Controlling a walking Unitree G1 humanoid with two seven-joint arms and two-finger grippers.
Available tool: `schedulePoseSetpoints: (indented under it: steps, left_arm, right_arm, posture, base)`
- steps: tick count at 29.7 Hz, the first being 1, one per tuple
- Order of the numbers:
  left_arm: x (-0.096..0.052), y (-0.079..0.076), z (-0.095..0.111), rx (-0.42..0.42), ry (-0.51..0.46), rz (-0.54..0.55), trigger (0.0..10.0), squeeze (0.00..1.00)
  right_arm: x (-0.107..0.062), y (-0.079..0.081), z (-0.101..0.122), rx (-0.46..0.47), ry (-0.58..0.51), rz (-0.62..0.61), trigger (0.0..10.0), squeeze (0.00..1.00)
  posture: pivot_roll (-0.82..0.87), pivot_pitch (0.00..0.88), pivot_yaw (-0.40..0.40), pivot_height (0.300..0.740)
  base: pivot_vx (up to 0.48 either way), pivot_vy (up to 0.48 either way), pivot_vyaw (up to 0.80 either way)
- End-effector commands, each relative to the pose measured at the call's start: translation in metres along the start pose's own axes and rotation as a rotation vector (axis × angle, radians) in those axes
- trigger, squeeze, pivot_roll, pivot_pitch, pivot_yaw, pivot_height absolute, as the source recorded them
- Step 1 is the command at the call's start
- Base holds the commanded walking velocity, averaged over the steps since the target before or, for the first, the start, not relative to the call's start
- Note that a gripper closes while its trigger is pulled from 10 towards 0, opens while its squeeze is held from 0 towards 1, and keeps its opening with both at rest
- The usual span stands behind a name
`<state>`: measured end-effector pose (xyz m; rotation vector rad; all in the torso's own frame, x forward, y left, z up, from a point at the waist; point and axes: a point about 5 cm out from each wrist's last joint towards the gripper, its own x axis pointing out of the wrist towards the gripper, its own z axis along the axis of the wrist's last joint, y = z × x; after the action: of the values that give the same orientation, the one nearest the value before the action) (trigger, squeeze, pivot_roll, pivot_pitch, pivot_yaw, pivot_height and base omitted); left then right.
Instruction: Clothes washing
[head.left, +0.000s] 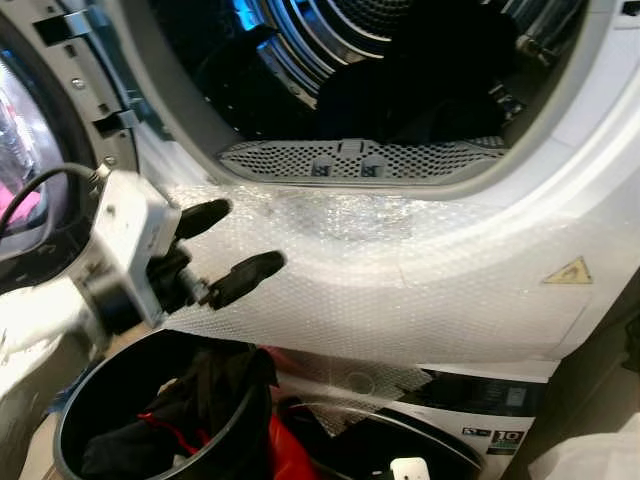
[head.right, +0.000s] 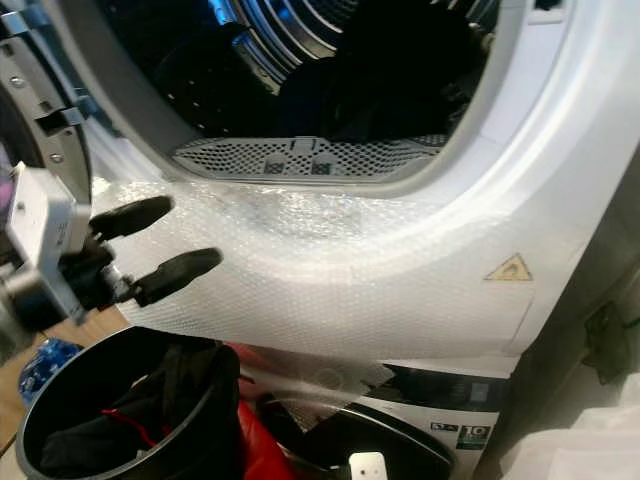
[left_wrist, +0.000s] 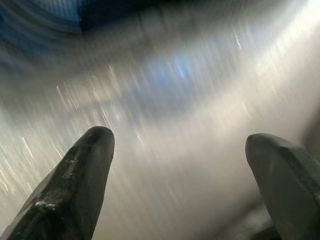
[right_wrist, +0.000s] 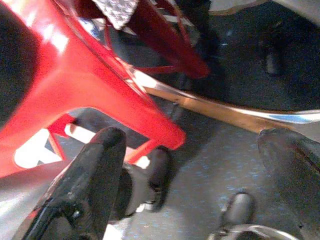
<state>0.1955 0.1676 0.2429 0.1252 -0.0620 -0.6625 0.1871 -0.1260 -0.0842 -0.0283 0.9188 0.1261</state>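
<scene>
Below left gripper (head.left: 235, 240), fingers spread and empty: basket (head.left: 75, 400) of dark clothes (head.left: 200, 385); drum opening (head.left: 380, 80) up-right.

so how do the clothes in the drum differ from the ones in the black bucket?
The clothes in the drum sit high, behind the lint grille, and look all dark. The clothes in the black bucket sit low, under the open left gripper, and show red trim. Both are crumpled dark piles.
</scene>
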Motion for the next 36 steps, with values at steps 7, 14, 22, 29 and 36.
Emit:
schedulePoseSetpoints:
  steps: [7, 14, 22, 29, 36]
  left_arm:
    - [-0.045, 0.007, -0.067, -0.101, 0.234, 0.453, 10.0, 0.0]
    - [-0.076, 0.018, -0.12, -0.244, 0.389, 0.779, 10.0, 1.0]
    - [-0.102, 0.04, -0.144, -0.273, 0.49, 1.014, 10.0, 1.0]
    - [-0.116, 0.062, -0.143, -0.229, 0.564, 0.992, 10.0, 1.0]
    - [-0.109, 0.082, -0.136, -0.154, 0.588, 0.794, 10.0, 1.0]
  right_arm:
    - [0.0, -0.004, -0.001, -0.025, 0.017, -0.004, 10.0, 0.0]
    - [-0.001, -0.007, -0.003, -0.032, 0.026, -0.005, 10.0, 0.0]
    - [-0.001, -0.016, -0.003, -0.066, 0.034, 0.007, 10.0, 0.0]
    - [-0.001, -0.024, 0.002, -0.102, 0.028, 0.012, 10.0, 0.0]
    - [-0.001, -0.03, 0.005, -0.152, 0.034, 0.028, 10.0, 0.0]
  posture:
    - [0.35, 0.0, 0.123, 0.74]
    - [0.35, 0.0, 0.099, 0.74]
    - [0.35, 0.0, 0.046, 0.74]
    - [0.35, 0.0, 0.005, 0.74]
    - [0.36, 0.0, -0.035, 0.74]
  base:
    - [0.0, 0.0, 0.0]
    - [0.0, 0.0, 0.0]
    - [0.0, 0.0, 0.0]
    - [0.0, 0.0, 0.0]
    - [0.0, 0.0, 0.0]
